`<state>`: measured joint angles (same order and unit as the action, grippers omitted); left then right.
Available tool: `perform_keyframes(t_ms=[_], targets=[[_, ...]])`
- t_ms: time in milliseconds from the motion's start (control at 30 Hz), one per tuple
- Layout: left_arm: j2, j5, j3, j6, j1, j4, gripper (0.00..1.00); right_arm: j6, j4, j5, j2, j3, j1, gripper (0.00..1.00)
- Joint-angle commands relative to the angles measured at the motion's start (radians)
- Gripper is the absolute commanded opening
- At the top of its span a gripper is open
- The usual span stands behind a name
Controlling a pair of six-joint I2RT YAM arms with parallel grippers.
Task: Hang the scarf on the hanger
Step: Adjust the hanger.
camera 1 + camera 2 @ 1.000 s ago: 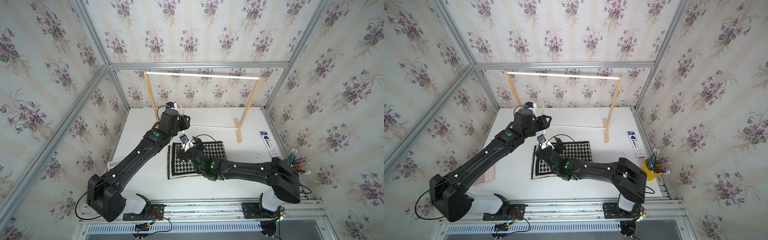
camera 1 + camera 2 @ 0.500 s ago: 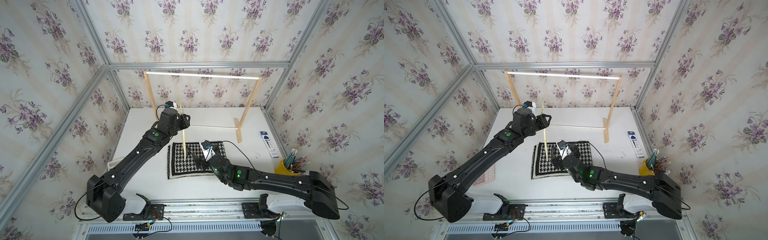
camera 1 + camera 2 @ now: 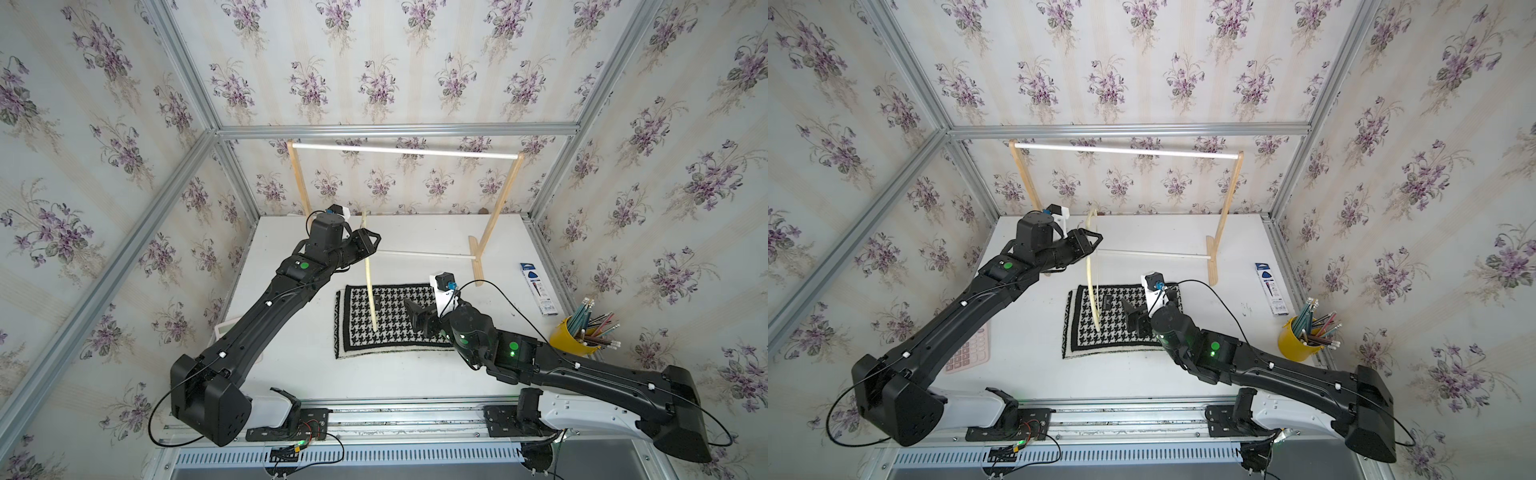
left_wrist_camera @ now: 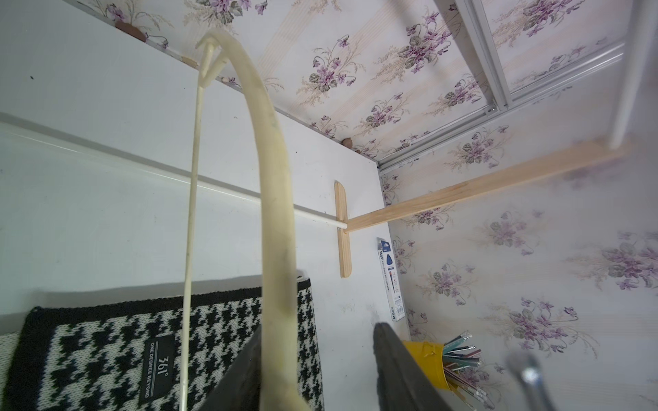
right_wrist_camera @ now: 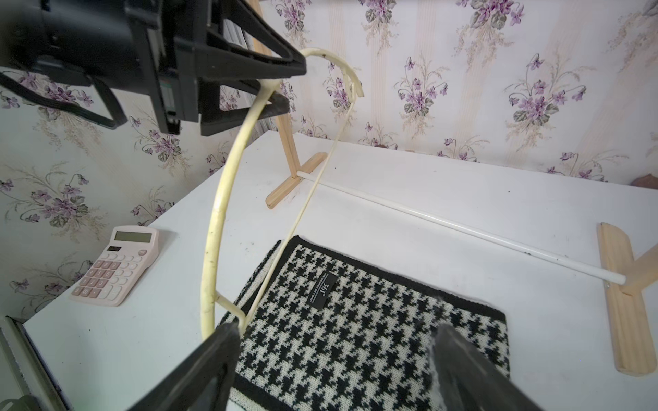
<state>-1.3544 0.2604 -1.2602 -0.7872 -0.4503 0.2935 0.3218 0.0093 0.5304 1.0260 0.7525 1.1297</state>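
The scarf [image 3: 390, 336] [image 3: 1113, 340], black-and-white houndstooth with a dark label, lies flat on the white table [image 3: 291, 374]. My left gripper [image 3: 365, 245] [image 3: 1090, 245] [image 4: 320, 327] is shut on the middle of the cream hanger [image 3: 370, 286] [image 3: 1090, 286] [image 4: 274, 199]. It holds the hanger on end, with the low tip by the scarf's left part. The hanger's silver hook [image 4: 527, 373] shows blurred beside one finger. My right gripper [image 3: 415, 316] [image 3: 1133, 318] [image 5: 336, 331] hovers open well above the scarf [image 5: 374, 302], with nothing between its fingers. One finger is close to the hanger's low end [image 5: 208, 320].
A wooden rack [image 3: 505, 199] with white rods stands at the back, its lower rod [image 3: 419, 253] close behind the hanger. A pink calculator [image 3: 967, 353] lies at the left. A yellow cup of pencils [image 3: 573, 336] and a blue-white box [image 3: 538, 286] sit at the right.
My right gripper has drawn back from the hanger and moved right over the scarf, its jaws narrowing slightly. The left gripper has stayed about in place but turned, tilting the hanger.
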Motion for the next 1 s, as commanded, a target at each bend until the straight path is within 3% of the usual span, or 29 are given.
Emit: perform_keyframes(t_ms=[0, 100, 267, 400, 667, 967], targets=[[0.011, 0.077, 0.024, -0.035, 0.020, -0.008, 0.00, 0.078, -0.082, -0.111, -0.004, -0.008, -0.065, 0.89], [0.008, 0.105, 0.053, -0.073, 0.031, -0.054, 0.00, 0.092, -0.043, -0.231, 0.002, -0.036, -0.118, 0.89], [-0.011, 0.126, 0.065, -0.118, 0.031, -0.117, 0.00, 0.037, 0.086, -0.434, 0.058, -0.053, -0.121, 0.87], [-0.026, 0.110, 0.054, -0.115, 0.027, -0.113, 0.00, 0.005, 0.185, -0.525, 0.114, -0.029, -0.118, 0.84], [-0.039, 0.019, 0.032, -0.058, 0.007, -0.057, 0.00, -0.061, 0.267, -0.505, 0.310, 0.110, -0.091, 0.78], [-0.052, -0.055, 0.034, -0.019, -0.028, -0.050, 0.00, -0.095, 0.253, -0.259, 0.521, 0.267, -0.018, 0.71]])
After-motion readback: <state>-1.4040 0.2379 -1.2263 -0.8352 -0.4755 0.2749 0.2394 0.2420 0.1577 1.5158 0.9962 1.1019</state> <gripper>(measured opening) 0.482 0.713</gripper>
